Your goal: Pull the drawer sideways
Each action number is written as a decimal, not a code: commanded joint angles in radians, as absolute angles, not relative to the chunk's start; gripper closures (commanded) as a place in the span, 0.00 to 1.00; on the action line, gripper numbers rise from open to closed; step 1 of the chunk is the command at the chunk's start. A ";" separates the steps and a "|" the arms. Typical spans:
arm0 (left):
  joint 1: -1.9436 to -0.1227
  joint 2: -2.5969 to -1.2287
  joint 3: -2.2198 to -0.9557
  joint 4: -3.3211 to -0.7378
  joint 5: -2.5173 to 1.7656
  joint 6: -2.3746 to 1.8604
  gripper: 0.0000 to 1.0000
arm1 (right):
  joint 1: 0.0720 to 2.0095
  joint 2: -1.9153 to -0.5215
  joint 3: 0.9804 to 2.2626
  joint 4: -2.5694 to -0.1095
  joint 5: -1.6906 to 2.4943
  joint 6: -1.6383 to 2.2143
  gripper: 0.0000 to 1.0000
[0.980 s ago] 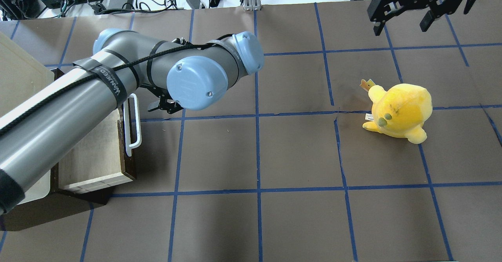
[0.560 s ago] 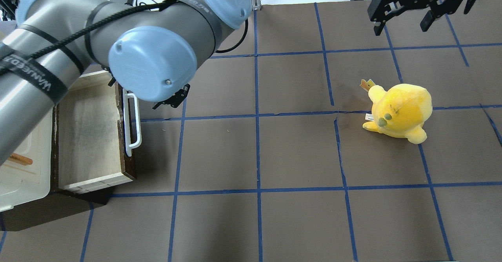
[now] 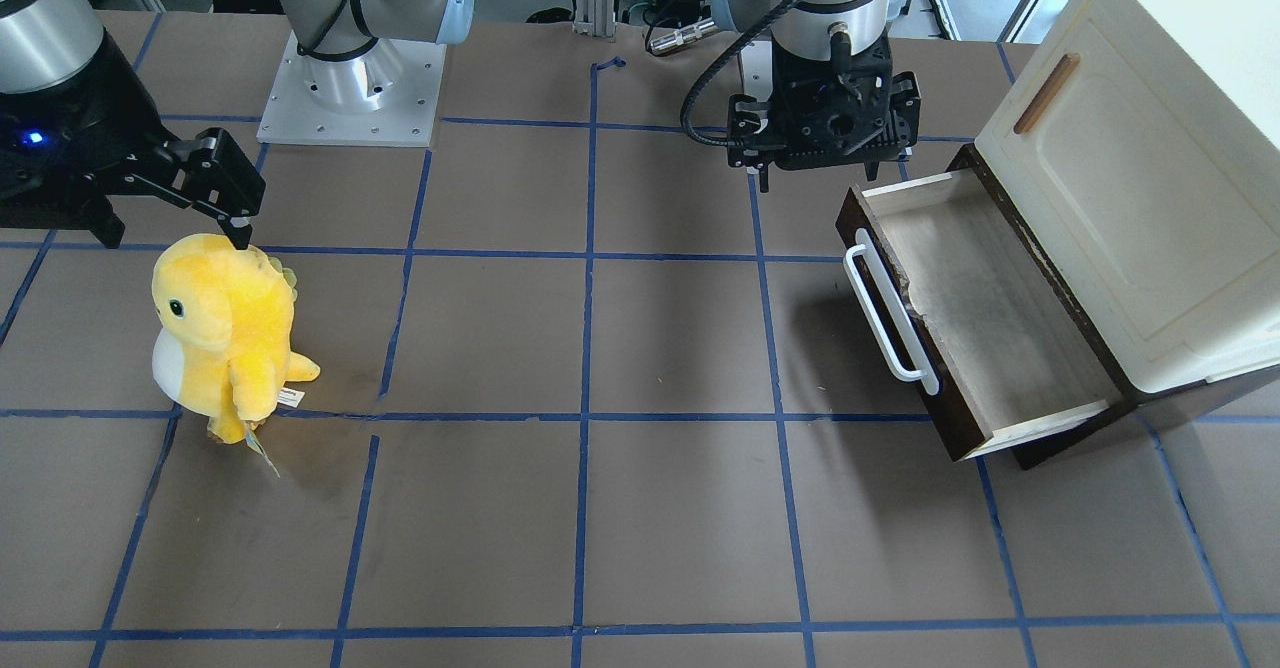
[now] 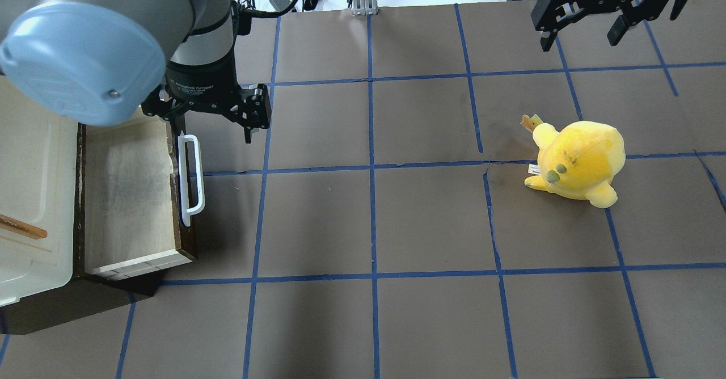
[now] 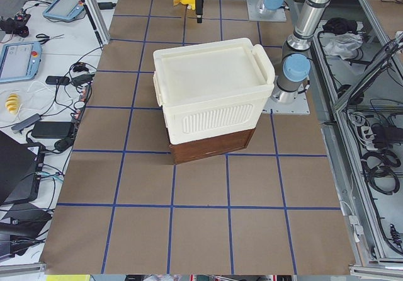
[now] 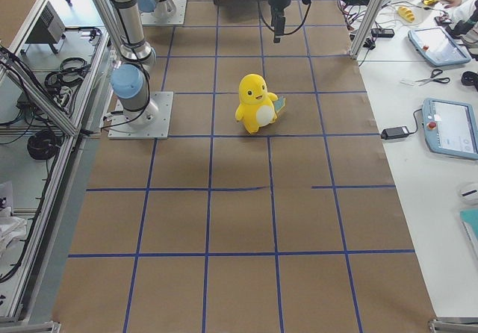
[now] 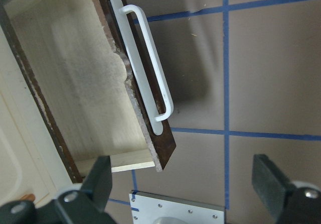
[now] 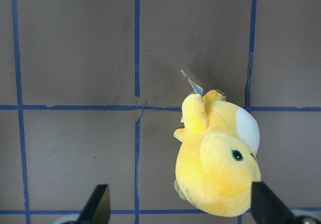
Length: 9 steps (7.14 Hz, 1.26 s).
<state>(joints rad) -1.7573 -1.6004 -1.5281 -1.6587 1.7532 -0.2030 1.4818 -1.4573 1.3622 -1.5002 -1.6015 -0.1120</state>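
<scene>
Ok, status: drawer (image 4: 127,192) sat pulled well out of the dark base under the cream cabinet (image 3: 1130,208), on the left side of the worktop (image 4: 431,220) in the overhead view. Its pale wood inside was exposed and its white bar handle (image 4: 190,180) faced the middle of the worktop.

Left claw (image 3: 833,170) hung above the worktop just beside the drawer end nearest the robot's base. It pointed down with jaws spread wide, gripped nothing and was clear of the handle. The left wrist view showed the handle and drawer front between and beyond the two fingers (image 7: 98,181).

Right claw (image 4: 579,43) was well apart at the far right, also wide open and empty, above a yellow plush toy (image 4: 578,160) standing on the worktop.
</scene>
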 commanded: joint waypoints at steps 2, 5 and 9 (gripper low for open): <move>-1.694 -1.577 -1.523 -1.609 1.664 -0.192 0.00 | 1.482 -1.457 1.362 -1.500 -1.601 -0.112 0.00; -1.689 -1.540 -1.514 -1.637 1.615 -0.190 0.00 | 1.482 -1.457 1.362 -1.500 -1.601 -0.112 0.00; -1.641 -1.543 -1.493 -1.674 1.574 -0.106 0.00 | 1.482 -1.457 1.362 -1.500 -1.601 -0.112 0.00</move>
<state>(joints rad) -1.6478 -1.5417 -1.4957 -1.6688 1.5799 -0.1175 1.4818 -1.4573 1.3622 -1.5002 -1.6015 -0.1120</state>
